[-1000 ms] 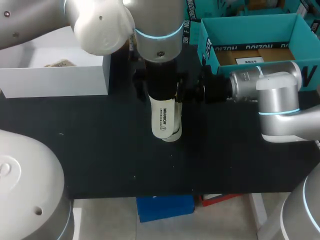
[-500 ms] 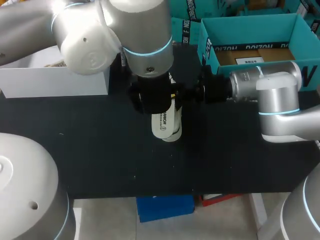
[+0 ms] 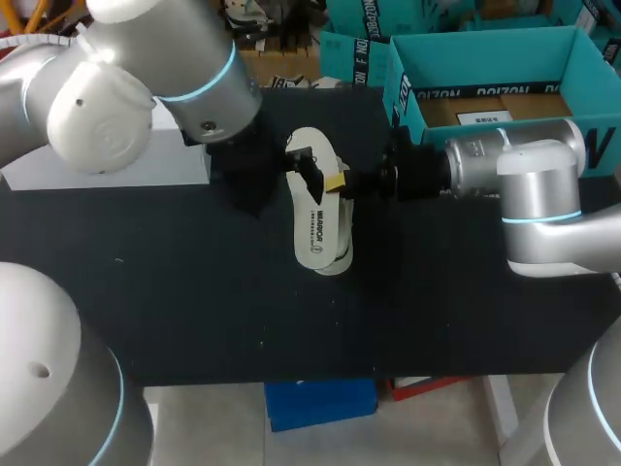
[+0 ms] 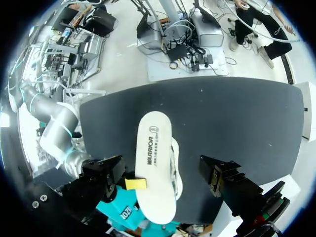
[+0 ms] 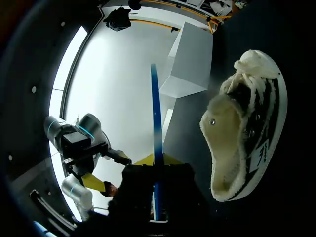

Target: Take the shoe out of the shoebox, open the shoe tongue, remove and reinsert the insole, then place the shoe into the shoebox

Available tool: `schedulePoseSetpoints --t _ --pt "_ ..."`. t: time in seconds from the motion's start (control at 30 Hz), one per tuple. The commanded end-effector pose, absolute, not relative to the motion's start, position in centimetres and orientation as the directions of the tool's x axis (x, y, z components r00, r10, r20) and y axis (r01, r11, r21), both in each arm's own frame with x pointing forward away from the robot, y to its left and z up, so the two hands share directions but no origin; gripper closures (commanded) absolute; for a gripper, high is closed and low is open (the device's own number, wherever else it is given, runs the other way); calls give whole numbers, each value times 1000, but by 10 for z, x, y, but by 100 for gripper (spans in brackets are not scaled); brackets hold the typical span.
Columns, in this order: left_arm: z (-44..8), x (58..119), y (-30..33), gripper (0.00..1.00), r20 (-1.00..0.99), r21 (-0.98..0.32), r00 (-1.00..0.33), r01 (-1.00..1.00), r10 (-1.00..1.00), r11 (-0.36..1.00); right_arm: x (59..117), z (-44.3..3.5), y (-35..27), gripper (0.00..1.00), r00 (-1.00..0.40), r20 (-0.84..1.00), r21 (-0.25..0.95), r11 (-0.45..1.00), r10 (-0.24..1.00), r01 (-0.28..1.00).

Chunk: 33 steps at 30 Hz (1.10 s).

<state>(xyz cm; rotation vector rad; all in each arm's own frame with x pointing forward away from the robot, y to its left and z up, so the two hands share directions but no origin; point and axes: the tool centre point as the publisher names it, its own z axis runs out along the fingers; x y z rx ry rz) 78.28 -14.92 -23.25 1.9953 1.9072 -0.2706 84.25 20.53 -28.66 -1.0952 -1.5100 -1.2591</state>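
Your right arm comes in from the right edge of the black worktop (image 3: 194,311). Your right gripper (image 5: 154,160) is clamped on the white insole (image 3: 315,218): in the right wrist view the insole shows edge-on as a thin line, with a yellow tip pressed against each face. From above, the insole lies flat and lengthwise, printed side up, around the middle of the worktop and closer to the far edge than the near one.

The shoe (image 5: 242,128) stands upright on the worktop directly under the insole, its fleecy lined opening facing up and its laces bunched at the far end. You cannot tell whether the insole touches it.

Your left gripper (image 4: 162,160) hangs over the insole's left edge, fingers spread wide, gripping nothing.

The teal shoebox (image 3: 400,78) stands open at the far right corner. A white box (image 3: 107,155) sits along the far edge on the left.
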Motion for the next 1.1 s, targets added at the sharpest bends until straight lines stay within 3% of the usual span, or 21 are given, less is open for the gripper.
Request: schedulePoseSetpoints --t 0.03,0.27,0.7,1.1 --pt "-236 781 -133 0 -757 161 148 986 637 -38 843 -287 206 100 -242 965 232 105 99 967" --pt "-235 788 -128 0 -844 193 189 980 502 -44 843 -287 206 100 -242 965 232 105 99 967" --pt "-255 801 -113 0 -969 112 94 992 226 65 843 -287 206 100 -242 965 232 105 99 967" --pt "-265 806 -110 0 -973 27 2 994 230 106 843 -287 206 100 -242 965 232 105 99 967"
